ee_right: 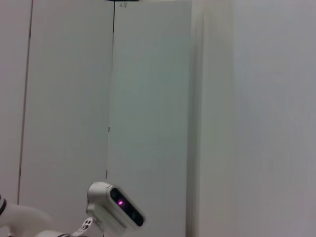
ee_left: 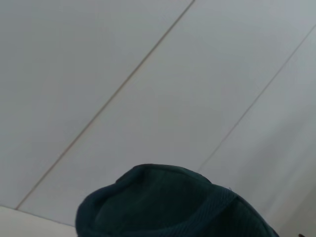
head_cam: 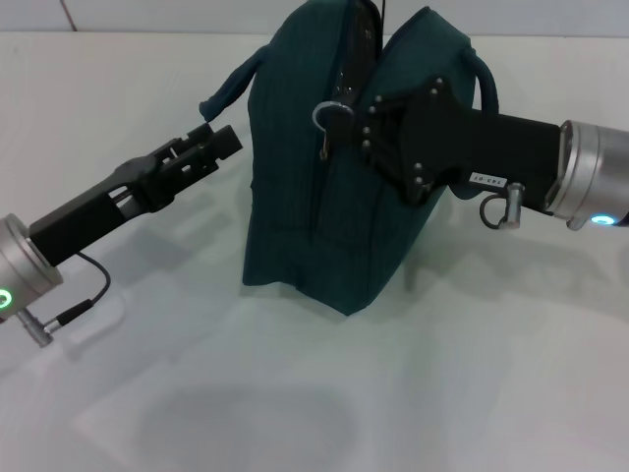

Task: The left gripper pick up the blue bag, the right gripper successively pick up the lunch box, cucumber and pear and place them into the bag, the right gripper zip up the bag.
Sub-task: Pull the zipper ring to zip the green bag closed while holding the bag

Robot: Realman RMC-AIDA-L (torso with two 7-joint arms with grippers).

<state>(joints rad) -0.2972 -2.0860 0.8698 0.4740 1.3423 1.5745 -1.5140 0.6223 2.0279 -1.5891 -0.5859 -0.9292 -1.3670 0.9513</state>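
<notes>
The blue bag [head_cam: 324,216] stands upright on the white table [head_cam: 295,393]. My left gripper [head_cam: 224,140] is at the bag's left side, its fingers apart right under the end of the left loop handle [head_cam: 228,87], which stretches out toward it. The handle also shows in the left wrist view [ee_left: 163,207]. My right gripper [head_cam: 371,123] reaches in from the right at the top of the bag, with its fingertips at the ring zip pull [head_cam: 330,116]. A dark gap shows along the bag's top behind the pull. The lunch box, cucumber and pear are out of view.
The bag's second handle [head_cam: 484,84] arches behind my right arm. The right wrist view shows only pale wall panels and a white camera head [ee_right: 116,207].
</notes>
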